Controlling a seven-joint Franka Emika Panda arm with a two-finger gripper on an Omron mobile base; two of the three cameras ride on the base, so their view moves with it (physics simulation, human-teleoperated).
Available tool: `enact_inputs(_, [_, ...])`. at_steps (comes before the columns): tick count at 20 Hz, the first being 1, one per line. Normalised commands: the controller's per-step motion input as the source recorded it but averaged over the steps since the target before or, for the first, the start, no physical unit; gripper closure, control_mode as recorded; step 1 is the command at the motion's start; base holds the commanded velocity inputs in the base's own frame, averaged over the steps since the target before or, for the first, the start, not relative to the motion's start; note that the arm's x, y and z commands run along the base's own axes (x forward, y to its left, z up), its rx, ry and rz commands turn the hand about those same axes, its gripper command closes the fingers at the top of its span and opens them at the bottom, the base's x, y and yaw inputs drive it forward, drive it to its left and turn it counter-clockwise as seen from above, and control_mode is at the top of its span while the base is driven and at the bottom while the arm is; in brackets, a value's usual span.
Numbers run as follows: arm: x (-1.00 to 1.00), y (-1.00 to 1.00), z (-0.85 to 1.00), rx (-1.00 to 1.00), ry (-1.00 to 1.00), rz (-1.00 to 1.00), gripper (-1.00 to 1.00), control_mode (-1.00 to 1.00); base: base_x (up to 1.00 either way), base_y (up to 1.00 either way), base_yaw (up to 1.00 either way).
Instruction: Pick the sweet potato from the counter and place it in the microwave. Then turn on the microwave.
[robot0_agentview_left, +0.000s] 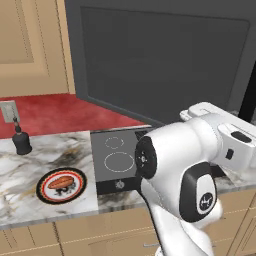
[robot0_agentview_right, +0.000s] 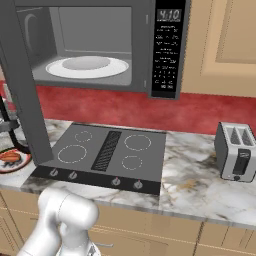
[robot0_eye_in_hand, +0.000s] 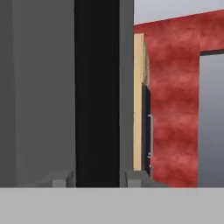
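The sweet potato (robot0_agentview_left: 61, 182) (robot0_agentview_right: 10, 156) lies on a red-rimmed plate (robot0_agentview_left: 45, 192) on the marble counter (robot0_agentview_left: 20, 170), left of the cooktop. The microwave (robot0_agentview_right: 167, 50) stands open, showing its white turntable (robot0_agentview_right: 87, 66). Its door (robot0_agentview_left: 160, 60) (robot0_agentview_right: 20, 90) is swung far out over the cooktop. In the hand view my gripper (robot0_eye_in_hand: 97, 179) has a fingertip on each side of the door's black handle (robot0_eye_in_hand: 96, 87) (robot0_agentview_left: 248, 95), open, not gripping it. The arm's white hand (robot0_agentview_left: 235, 140) is at the door's free edge, far from the sweet potato.
The dark cooktop (robot0_agentview_right: 110, 150) with front knobs lies below the microwave. A toaster (robot0_agentview_right: 237, 157) stands on the counter at the right. A small black bottle (robot0_agentview_left: 21, 140) sits by a wall outlet (robot0_agentview_left: 9, 111) at the back left. Tan cabinets run under the counter.
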Motion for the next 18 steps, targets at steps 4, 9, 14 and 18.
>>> enact_inputs(4, [-0.24, 0.33, 0.01, -0.14, -0.06, -0.14, -1.00, -1.00, 0.00, 0.00, 0.00])
enact_inputs(9, [-0.04, 0.07, 0.08, -0.08, -0.04, -0.06, -1.00, -1.00, 0.00, 0.00, 0.00])
enact_inputs(14, [0.00, 0.22, 0.17, -0.03, -0.04, 0.00, -1.00, -1.00, 0.00, 0.00, 0.00])
enact_inputs(18, [-0.18, 0.35, 0.08, 0.00, -0.05, 0.10, -1.00, -1.00, 0.00, 0.00, 0.00])
